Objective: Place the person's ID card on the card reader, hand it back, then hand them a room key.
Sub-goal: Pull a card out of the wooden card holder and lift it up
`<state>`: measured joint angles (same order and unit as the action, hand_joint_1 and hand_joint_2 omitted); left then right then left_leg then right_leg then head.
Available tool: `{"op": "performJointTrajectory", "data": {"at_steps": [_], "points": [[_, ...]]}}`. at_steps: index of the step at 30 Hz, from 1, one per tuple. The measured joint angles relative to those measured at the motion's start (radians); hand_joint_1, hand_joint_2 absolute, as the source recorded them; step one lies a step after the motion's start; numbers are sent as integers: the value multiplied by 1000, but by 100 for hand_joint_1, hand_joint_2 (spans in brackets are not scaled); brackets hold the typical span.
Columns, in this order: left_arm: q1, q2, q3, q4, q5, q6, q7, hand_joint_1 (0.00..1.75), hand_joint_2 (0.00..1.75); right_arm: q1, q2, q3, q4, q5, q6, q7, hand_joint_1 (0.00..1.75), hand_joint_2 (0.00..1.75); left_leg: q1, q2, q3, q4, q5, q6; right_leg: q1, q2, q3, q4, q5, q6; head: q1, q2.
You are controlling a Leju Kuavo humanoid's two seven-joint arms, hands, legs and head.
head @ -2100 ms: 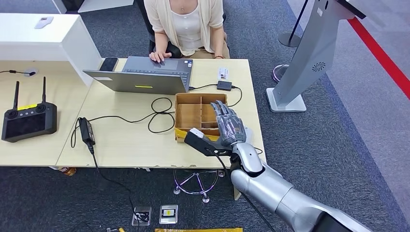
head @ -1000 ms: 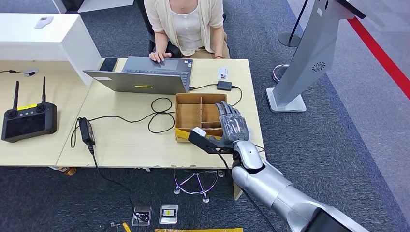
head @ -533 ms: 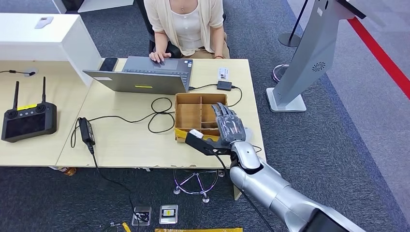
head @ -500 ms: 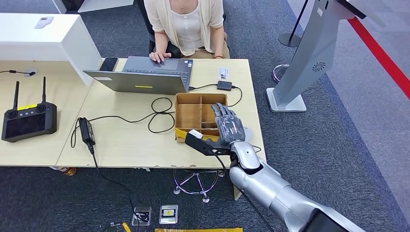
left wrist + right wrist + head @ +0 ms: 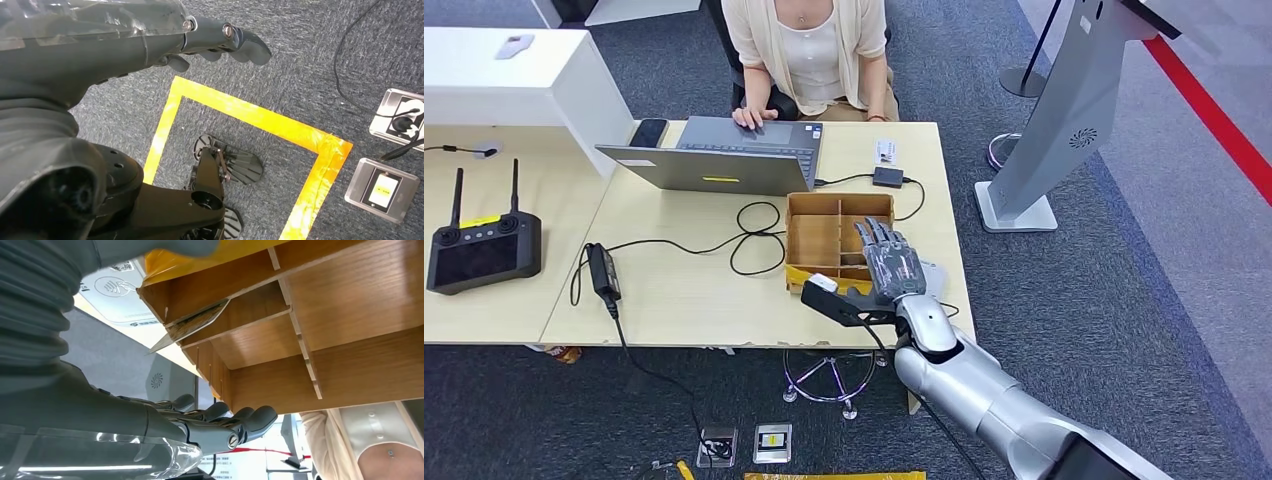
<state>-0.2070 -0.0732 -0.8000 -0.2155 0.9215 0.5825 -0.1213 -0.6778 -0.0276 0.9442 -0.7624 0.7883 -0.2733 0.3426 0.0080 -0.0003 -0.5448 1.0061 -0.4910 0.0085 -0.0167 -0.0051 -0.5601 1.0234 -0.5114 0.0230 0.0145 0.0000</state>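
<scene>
Right robot hand (image 5: 886, 265) over wooden tray (image 5: 819, 238), room key (image 5: 187, 326) seemingly inside

Right hand (image 5: 886, 262) shifted toward the left of the frame, now overlapping more of the wooden divided box (image 5: 827, 236). Fingers (image 5: 870, 233) reach over the box's lower right compartments. Wrist and forearm drawn leftward too. More of the white card reader (image 5: 932, 274) uncovered at the hand's right.

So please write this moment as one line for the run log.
phase: reaching for key | right hand: open, over wooden box | left hand: hanging, empty | ID card: on table
</scene>
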Motion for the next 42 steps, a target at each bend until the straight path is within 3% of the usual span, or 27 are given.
{"op": "performJointTrajectory", "data": {"at_steps": [8, 15, 34, 42], "points": [[0, 0, 0, 2, -9, 4, 2, 0, 0, 0, 2, -2, 14, 25, 9, 23, 175, 175, 0, 0, 0, 0, 0, 0, 0, 0, 0, 0, 0, 0, 0, 0], [-1, 1, -13, 3, -95, 1, 59, 0, 0, 0, 2, -18, 31, 24, 19, 16, 175, 175, 0, 0, 0, 0, 0, 0, 0, 0, 0, 0, 0, 0, 0, 0], [-1, 2, -19, 3, -74, 15, 48, 0, 0, 0, 10, -31, 68, 45, 12, 4, 175, 175, 0, 0, 1, 0, 0, 0, 0, 0, 0, 0, 0, 0, 0, 0], [-2, 3, -20, 3, -108, 2, 56, 0, 0, -3, 9, -38, 54, 82, -51, 41, 175, 175, 0, 0, 1, 0, 0, 0, 0, 0, 1, 0, 0, 0, 0, 0]]}}
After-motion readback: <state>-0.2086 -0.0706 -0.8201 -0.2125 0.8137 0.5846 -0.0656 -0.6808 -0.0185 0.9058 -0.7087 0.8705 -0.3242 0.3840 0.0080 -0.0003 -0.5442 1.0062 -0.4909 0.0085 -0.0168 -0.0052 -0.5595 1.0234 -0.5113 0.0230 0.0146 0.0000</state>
